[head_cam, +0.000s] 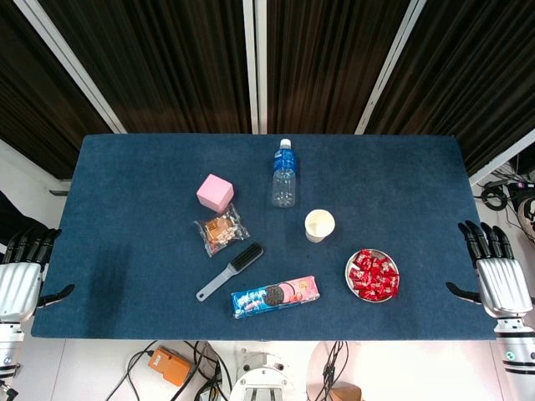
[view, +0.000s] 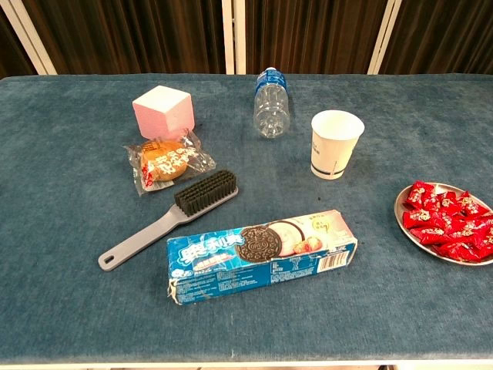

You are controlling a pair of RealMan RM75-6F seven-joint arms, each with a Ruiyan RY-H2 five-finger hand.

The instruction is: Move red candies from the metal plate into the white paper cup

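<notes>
Several red wrapped candies [head_cam: 374, 274] [view: 449, 220] lie heaped on a round metal plate [head_cam: 351, 283] [view: 404, 221] at the table's front right. An upright white paper cup [head_cam: 319, 225] [view: 336, 143] stands just behind and left of the plate. My right hand [head_cam: 498, 274] hangs open beyond the table's right edge, fingers straight, holding nothing. My left hand [head_cam: 23, 274] hangs open off the left edge, also holding nothing. Neither hand shows in the chest view.
A clear water bottle [head_cam: 284, 174] [view: 270, 102] stands behind the cup. A pink cube [head_cam: 215, 192] [view: 162, 110], a wrapped pastry [head_cam: 221, 230] [view: 164, 163], a grey brush [head_cam: 230, 270] [view: 170, 215] and a blue cookie pack [head_cam: 275, 296] [view: 262, 257] occupy the middle of the blue table [head_cam: 134, 184].
</notes>
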